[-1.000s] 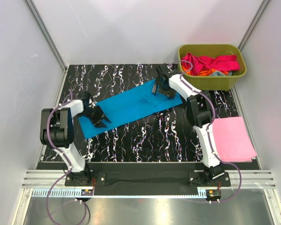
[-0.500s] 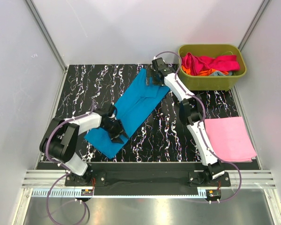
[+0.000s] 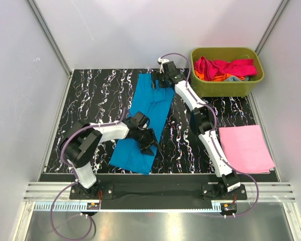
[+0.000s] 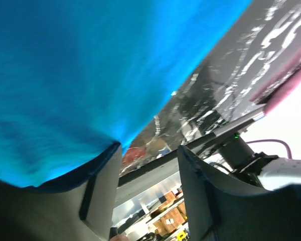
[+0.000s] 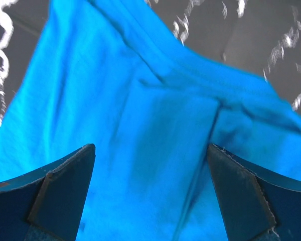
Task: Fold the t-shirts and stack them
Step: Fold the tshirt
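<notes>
Left wrist view shows the left end effector (image 4: 148, 146) with its jaws partly apart. The gap between them is bare, and the edge of the bright cyan-blue soft cloth t-shirt (image 4: 65, 75) only brushes one finger, so we judge nothing is clamped. Right wrist view shows the right end effector (image 5: 150, 150) spread wide over the same shirt, its fingers either side of a seam and a fold line, gripping nothing.

From above, that shirt lies as a long folded strip on the black marbled counter (image 3: 100, 90). It runs from the far middle towards the near left, with one arm at each end. A light pink folded t-shirt (image 3: 246, 148) lies flat at the near right, well apart. Crumpled magenta, orange and grey-blue shirts (image 3: 226, 68) fill the olive-green plastic tub (image 3: 228, 90) at the far right.

We expect the blue shirt to be light, limp and quick to sag or slide. We would pinch through all layers at the corners of one short end and lay it over the other end.
</notes>
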`<state>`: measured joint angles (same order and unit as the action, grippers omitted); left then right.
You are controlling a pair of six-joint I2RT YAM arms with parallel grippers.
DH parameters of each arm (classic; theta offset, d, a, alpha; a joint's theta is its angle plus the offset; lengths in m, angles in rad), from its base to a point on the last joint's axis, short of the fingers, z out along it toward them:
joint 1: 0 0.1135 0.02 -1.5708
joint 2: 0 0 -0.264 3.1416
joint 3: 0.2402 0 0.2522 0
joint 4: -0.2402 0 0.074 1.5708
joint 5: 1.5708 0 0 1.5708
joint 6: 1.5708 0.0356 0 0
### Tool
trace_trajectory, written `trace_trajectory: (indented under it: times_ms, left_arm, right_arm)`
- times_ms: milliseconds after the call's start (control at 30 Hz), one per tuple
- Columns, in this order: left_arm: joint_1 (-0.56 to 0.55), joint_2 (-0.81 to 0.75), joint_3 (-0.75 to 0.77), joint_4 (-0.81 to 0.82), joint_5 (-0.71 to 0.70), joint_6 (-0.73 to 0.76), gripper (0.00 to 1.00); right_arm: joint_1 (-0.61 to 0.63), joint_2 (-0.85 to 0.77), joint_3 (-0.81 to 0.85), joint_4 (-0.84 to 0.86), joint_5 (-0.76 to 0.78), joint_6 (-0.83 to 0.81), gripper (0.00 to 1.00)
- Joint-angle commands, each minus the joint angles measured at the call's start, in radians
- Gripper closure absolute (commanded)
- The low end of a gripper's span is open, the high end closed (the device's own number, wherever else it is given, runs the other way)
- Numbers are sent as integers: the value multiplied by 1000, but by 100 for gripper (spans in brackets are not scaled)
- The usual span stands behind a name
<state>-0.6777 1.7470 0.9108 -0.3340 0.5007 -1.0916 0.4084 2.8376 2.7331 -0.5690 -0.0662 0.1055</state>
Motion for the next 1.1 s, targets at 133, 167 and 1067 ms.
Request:
trace_trajectory:
  times_ms: [133,167,1067]
  left_arm:
    - [0,-6,59,173,87,-82,40]
    - [-2,-9,86,179,93,-77,40]
    - [398,-589,91,-393,-188,510,35]
  right_arm:
    - [-37,39,74,196,-136,-63,0]
    - [-42,42,83,198,-132,-61,0]
    - [203,-382,-196,-446,284,611,0]
